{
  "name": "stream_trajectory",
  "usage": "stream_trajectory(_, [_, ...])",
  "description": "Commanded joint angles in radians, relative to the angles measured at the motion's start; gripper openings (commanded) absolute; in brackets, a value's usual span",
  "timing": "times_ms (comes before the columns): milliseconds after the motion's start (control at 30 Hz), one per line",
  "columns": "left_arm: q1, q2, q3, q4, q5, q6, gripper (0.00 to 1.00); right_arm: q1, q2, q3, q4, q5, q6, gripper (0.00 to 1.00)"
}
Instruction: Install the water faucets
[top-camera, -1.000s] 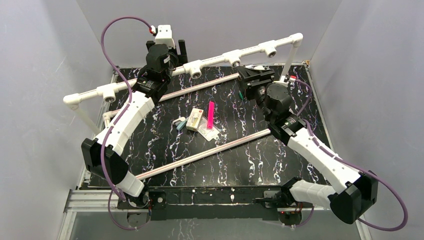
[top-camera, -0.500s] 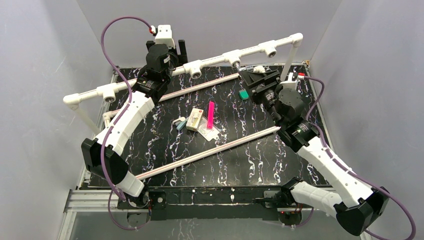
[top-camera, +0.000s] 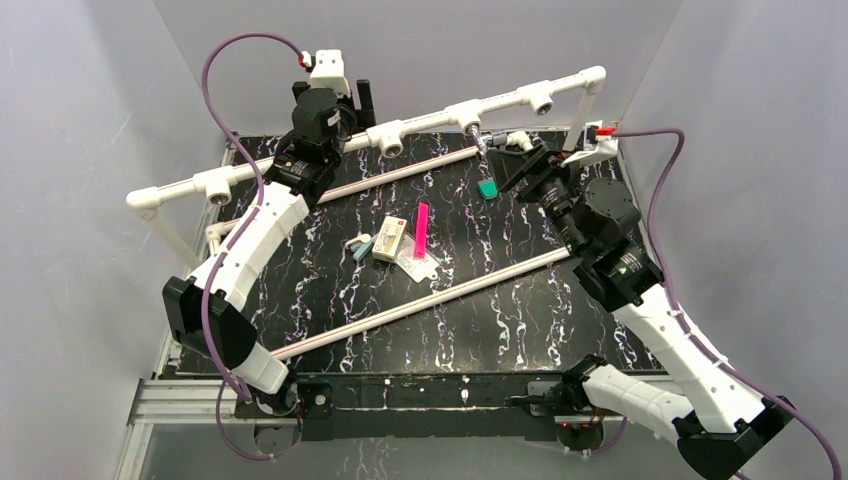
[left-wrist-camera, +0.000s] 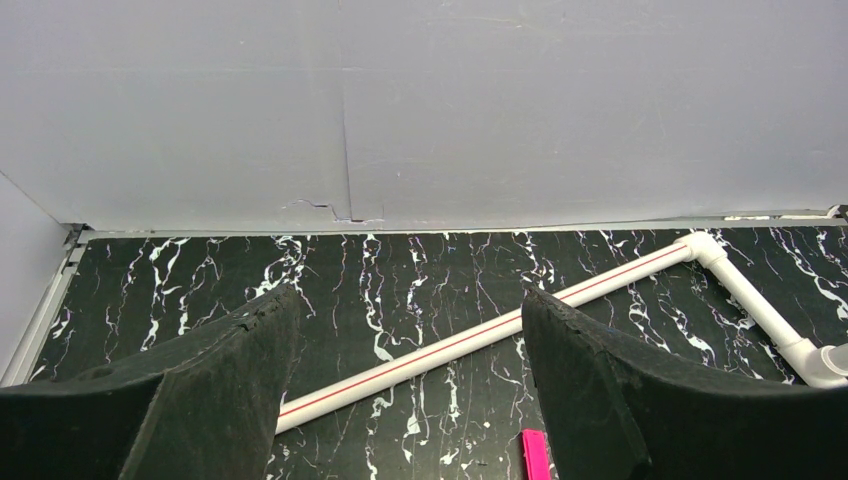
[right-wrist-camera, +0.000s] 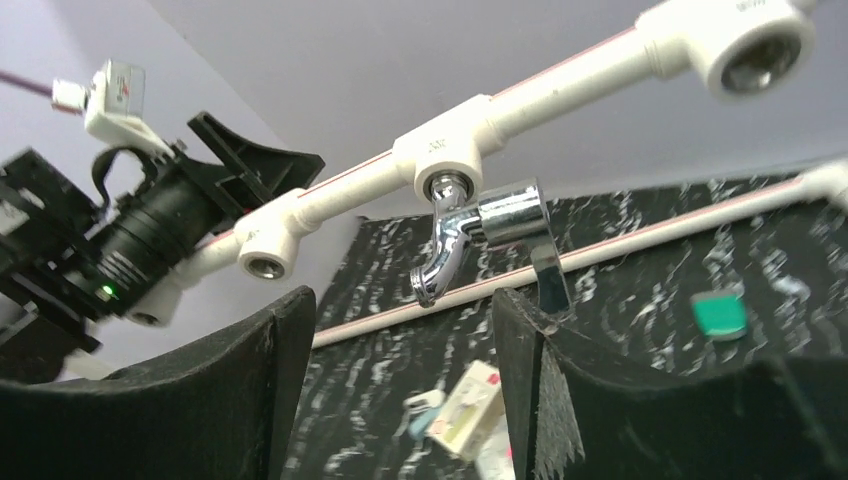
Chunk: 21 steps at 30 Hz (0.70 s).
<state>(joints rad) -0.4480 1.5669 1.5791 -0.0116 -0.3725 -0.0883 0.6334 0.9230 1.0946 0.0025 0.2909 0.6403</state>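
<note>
- Water faucet (right-wrist-camera: 480, 225): chrome, screwed by its neck into a white tee socket (right-wrist-camera: 450, 150) on the raised pipe rail (top-camera: 300, 163). Wrist view: centre of frame, spout curving down-left, flat handle hanging down on the right.
- Top view: the faucet sits in the upper centre, under the third socket from the left end of the rail.
- Right gripper (right-wrist-camera: 400, 300): released, black fingers apart, nothing between them. It sits just below the faucet. The handle's lower end meets the tip of the right-hand finger (right-wrist-camera: 560, 390) in the picture; can't tell if they touch.
- Top view: the right arm reaches to the upper right of the table (top-camera: 330, 290), with its gripper just right of and below the faucet, apart from it.
- Left gripper (left-wrist-camera: 408, 300): released wide, nothing between the fingers, only table, a pipe joined to an elbow and the end of the pink strip showing in the gap.
- The left arm is up at the upper left, with its wrist against the rail near the second socket.
- Other sockets on the rail show open holes.
- Green square piece (top-camera: 488, 188): flat on the table, just below the faucet in the top view.
- Pink strip (top-camera: 421, 230) and small box (top-camera: 389, 238): side by side mid-table, with small pale bits beside them, too small to tell.
- Second pipe (top-camera: 420, 300): lies diagonally across the lower middle of the table.
</note>
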Motion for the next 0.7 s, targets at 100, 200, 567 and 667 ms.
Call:
stream_trajectory(100, [-0.041,0.032,-0.038,-0.18,0.082,0.01,0.79,0.002,-0.005,0.053,0.08,-0.111,-0.623,0.75])
stream_trajectory(200, [-0.041,0.031,-0.038,-0.18,0.084,0.01,0.79,0.002,-0.018,0.028,0.119,-0.154,-0.851,0.78])
stream_trajectory(567, [-0.041,0.026,-0.042,-0.177,0.087,0.007,0.79,0.002,-0.011,0.0,0.091,-0.388,-1.406,0.8])
stream_trajectory(667, [-0.041,0.024,-0.044,-0.178,0.087,0.007,0.79,0.002,0.012,0.018,0.057,-0.4,-1.504,0.8])
